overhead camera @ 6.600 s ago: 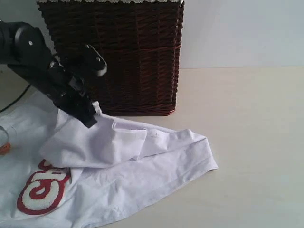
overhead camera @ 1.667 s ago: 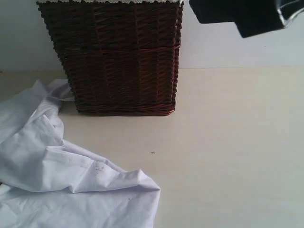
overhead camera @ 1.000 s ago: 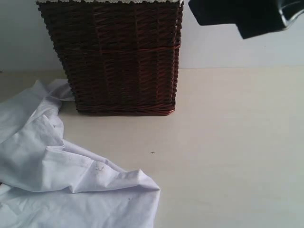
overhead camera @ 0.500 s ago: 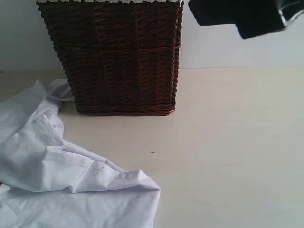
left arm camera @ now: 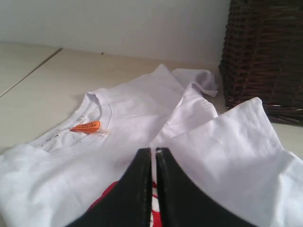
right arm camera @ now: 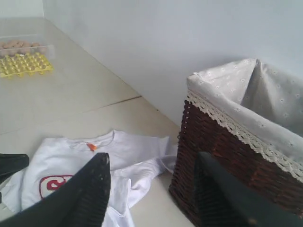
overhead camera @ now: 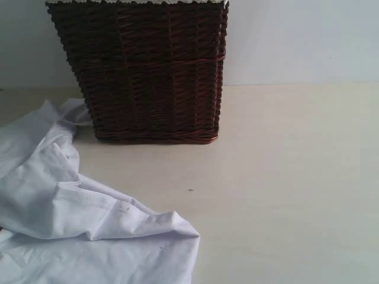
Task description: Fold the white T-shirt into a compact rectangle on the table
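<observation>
Shirt [overhead camera: 71,219] lies on the table [overhead camera: 284,177], low on the left of the exterior view. Its far edge is just beside the basket [overhead camera: 148,71]; I can't tell whether they touch. It's rumpled, not a rectangle yet.

Left gripper [left arm camera: 151,152]: jaws pressed together, no cloth showing between them. It hovers off the shirt's side edge, with the red lettering [left arm camera: 106,196] beyond its tips. It isn't touching the fabric.

Right gripper [right arm camera: 152,158]: jaws apart, empty, held high and looking down on the basket and shirt. Neither gripper shows in the exterior view.

My read is that you're early to mid fold:
- One side flap [left arm camera: 236,142] is turned in over the chest.
- The collar [left arm camera: 106,106] and orange tag [left arm camera: 86,126] are exposed.
- A sleeve [left arm camera: 199,78] is bunched near the basket.
- The opposite side and the hem look undone.

Next move, as I see it:
- Open the left jaws and pinch the free side edge near the shoulder.
- Bring the right gripper down to the same edge, lower on the shirt.
- Carry both across together so the crease runs straight.
- Tuck in that sleeve first, or it will lump under the fold.
- Keep clear of the basket wall when you reach in.
</observation>
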Available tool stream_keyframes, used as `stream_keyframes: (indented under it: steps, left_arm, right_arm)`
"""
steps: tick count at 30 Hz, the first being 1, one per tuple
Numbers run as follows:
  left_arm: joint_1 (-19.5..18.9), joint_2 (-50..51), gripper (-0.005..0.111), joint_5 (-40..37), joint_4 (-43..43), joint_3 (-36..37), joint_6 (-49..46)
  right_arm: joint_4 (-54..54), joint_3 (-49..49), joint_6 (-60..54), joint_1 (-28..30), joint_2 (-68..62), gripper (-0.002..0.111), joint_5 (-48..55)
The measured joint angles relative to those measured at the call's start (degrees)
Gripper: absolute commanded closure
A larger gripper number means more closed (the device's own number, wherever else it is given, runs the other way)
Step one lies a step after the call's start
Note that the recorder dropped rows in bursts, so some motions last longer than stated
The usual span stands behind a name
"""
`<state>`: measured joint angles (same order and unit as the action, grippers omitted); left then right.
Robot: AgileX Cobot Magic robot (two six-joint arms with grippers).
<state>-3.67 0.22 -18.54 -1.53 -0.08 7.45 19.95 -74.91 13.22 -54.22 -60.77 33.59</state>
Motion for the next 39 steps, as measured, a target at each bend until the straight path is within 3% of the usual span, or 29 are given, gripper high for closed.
stream_keyframes:
  steps: [14, 19, 22, 27, 31, 39]
  left_arm:
    - [0.0, 0.0, 0.1, 0.0, 0.0, 0.0, 0.0]
    - [0.0, 0.0, 0.1, 0.0, 0.0, 0.0, 0.0]
    - [0.0, 0.0, 0.1, 0.0, 0.0, 0.0, 0.0]
    - [0.0, 0.0, 0.1, 0.0, 0.0, 0.0, 0.0]
    - [0.0, 0.0, 0.1, 0.0, 0.0, 0.0, 0.0]
    - [0.0, 0.0, 0.1, 0.0, 0.0, 0.0, 0.0]
  right_arm:
    - [-6.5, 0.0, 2.1, 0.0, -12.4, 0.057, 19.8]
    - [-8.8, 0.0, 0.6, 0.0, -24.9, 0.056, 13.6]
    - [-5.0, -1.4, 4.7, 0.2, -32.3, 0.056, 7.0]
    - [0.4, -8.2, 10.2, 3.3, -44.0, 0.056, 5.5]
    - [-6.9, -14.9, 2.1, 6.3, -51.3, 0.056, 4.5]
    - [-32.7, -27.3, -24.5, 10.2, -61.0, 0.056, 0.4]
